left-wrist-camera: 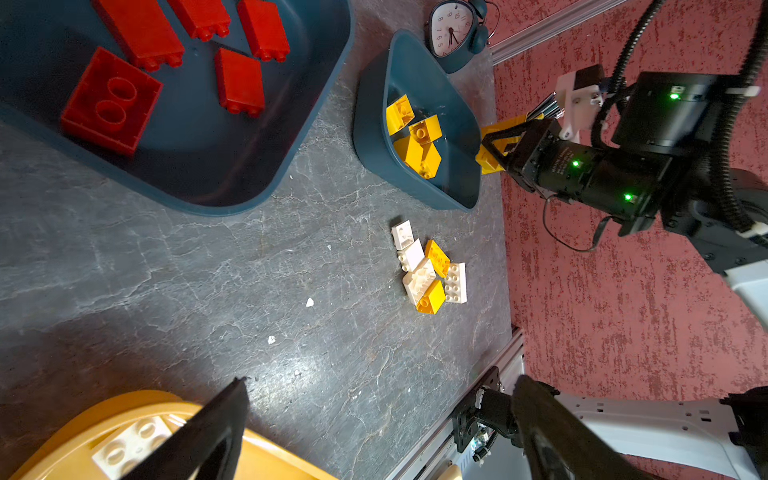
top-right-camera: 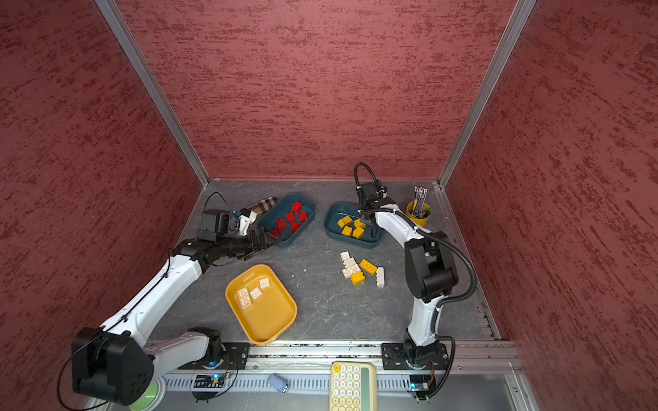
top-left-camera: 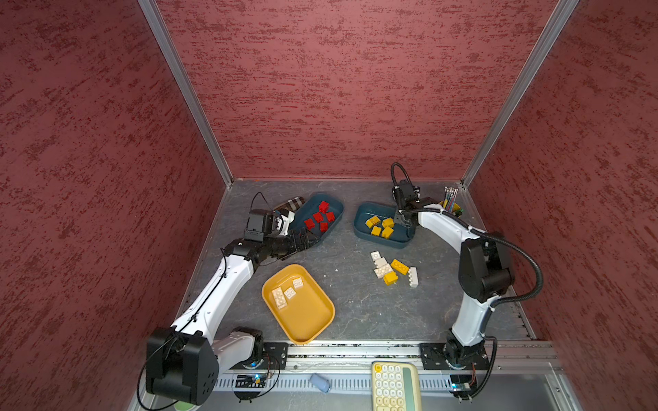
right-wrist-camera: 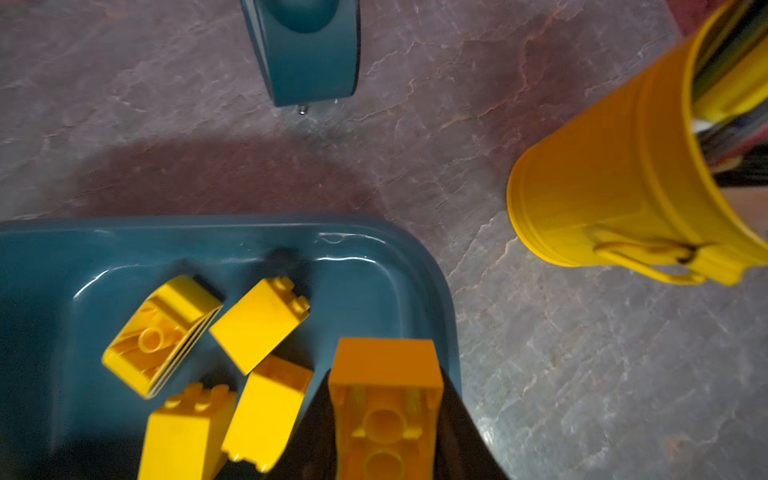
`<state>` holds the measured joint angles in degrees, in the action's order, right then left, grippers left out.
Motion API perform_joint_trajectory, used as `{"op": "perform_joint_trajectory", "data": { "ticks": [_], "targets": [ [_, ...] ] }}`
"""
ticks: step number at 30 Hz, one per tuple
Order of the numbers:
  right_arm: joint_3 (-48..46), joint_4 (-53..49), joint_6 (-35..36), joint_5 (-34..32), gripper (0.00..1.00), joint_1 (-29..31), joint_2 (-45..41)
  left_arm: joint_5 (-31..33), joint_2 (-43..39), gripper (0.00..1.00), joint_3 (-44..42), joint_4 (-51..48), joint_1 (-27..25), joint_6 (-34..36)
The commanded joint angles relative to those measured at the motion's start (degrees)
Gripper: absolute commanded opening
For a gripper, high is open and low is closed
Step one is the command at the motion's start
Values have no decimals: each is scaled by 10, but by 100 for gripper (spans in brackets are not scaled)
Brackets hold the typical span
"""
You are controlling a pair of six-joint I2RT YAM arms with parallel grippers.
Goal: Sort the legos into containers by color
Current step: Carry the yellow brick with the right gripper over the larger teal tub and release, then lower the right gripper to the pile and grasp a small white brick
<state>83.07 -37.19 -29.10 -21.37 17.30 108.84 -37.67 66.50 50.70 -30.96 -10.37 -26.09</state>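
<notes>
the sorting is judged well past halfway. six red legos [top-left-camera: 320, 217] are seen lying in the left teal tray [top-left-camera: 339, 210], four yellow legos [top-left-camera: 380, 227] in the right teal tray [top-left-camera: 359, 231], and three white legos [top-left-camera: 286, 293] in the mustard tray [top-left-camera: 309, 320]. a fifth yellow brick [right-wrist-camera: 384, 365] is clamped between the narrowed jaws of the right tool [top-left-camera: 404, 223] and held over the right teal tray's corner, on the side of the pen cup [right-wrist-camera: 615, 187]. its release is judged to be the step in hand. left on the desk [top-left-camera: 356, 313] is a loose pile [top-left-camera: 391, 270] of four white and two yellow bricks, touching one another and well apart from the mustard tray. the left tool [left-wrist-camera: 382, 380] is spread fully and holds nothing, at the left teal tray's near rim. bare desk is left between the three trays for crossing. room is tighter beyond the right teal tray, where the pen cup and a clock [left-wrist-camera: 453, 33] stand near its rim.
</notes>
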Motion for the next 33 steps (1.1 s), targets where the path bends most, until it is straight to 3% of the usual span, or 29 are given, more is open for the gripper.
{"op": "perform_joint_trajectory", "data": {
  "ticks": [1,4,8,16,20,24,33],
  "targets": [
    [19,34,24,21,25,-12,22,-11,0,100,14,10,-3,5],
    [22,48,27,51,32,-19,37,-8,1,100,12,8,-3,6],
    [19,46,29,97,55,-19,36,-8,1,99,12,3,-3,9],
    [-41,23,59,161,72,18,-61,-5,8,99,20,-8,-2,22],
    [-90,16,59,196,77,70,-115,-5,14,99,22,-10,0,24],
    [-128,19,58,187,79,123,-130,-6,16,99,26,-16,3,30],
    [-148,54,81,213,69,140,-68,-9,10,99,23,-17,2,31]
  ]
}}
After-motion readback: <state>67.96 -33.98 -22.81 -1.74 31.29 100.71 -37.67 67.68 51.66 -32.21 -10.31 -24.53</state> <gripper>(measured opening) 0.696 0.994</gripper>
